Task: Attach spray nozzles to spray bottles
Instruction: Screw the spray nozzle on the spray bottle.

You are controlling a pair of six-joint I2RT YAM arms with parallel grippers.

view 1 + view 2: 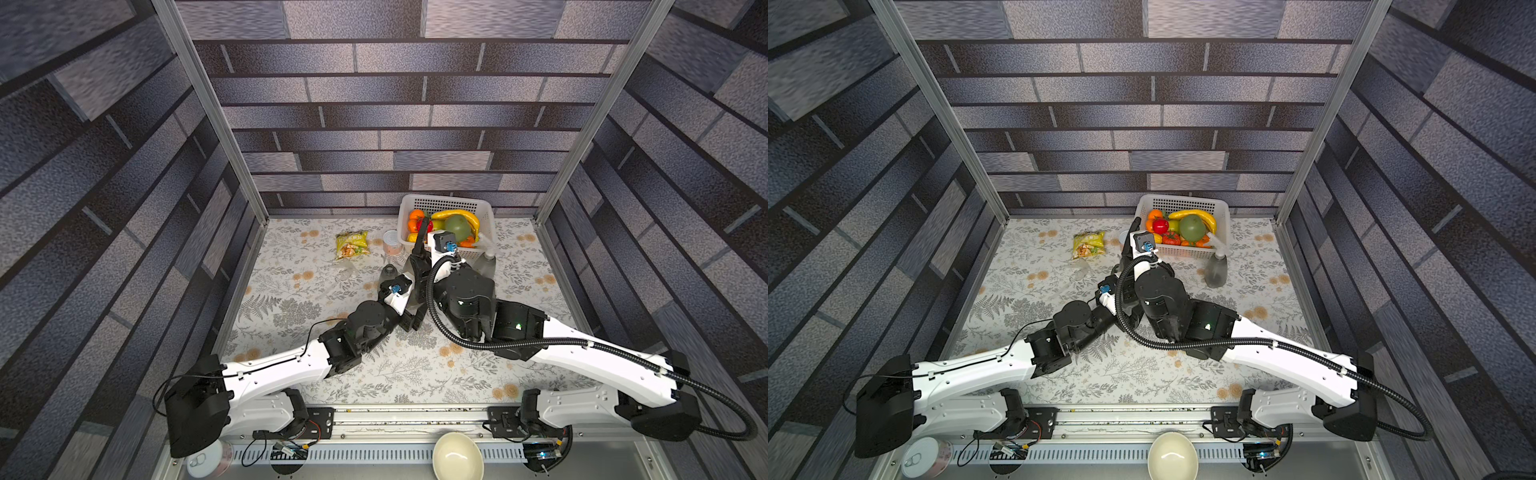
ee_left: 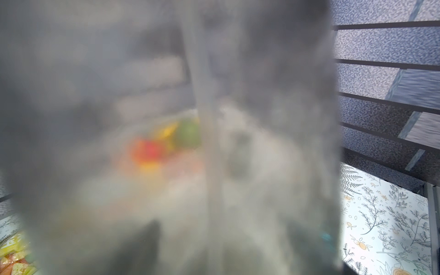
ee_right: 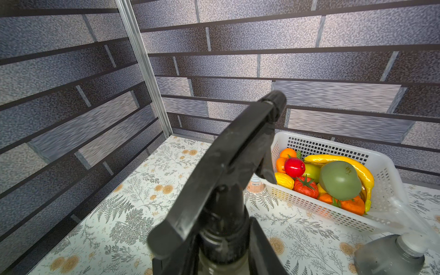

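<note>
In both top views the arms meet mid-table under the black spray nozzle (image 1: pixel 422 235). An open-necked smoky bottle (image 1: pixel 389 271) stands beside them, and a second bottle (image 1: pixel 1217 272) by the basket (image 1: pixel 1183 200) wears a clear nozzle (image 1: pixel 1214 244). In the left wrist view a third grey bottle (image 2: pixel 166 119) fills the frame, and the left gripper (image 1: pixel 415 291) is clasped wide around it. In the right wrist view the right gripper (image 3: pixel 221 252) pinches the black nozzle's collar. I count three bottles and two nozzles.

Overhead stereo pair; two wrist close-ups.
</note>
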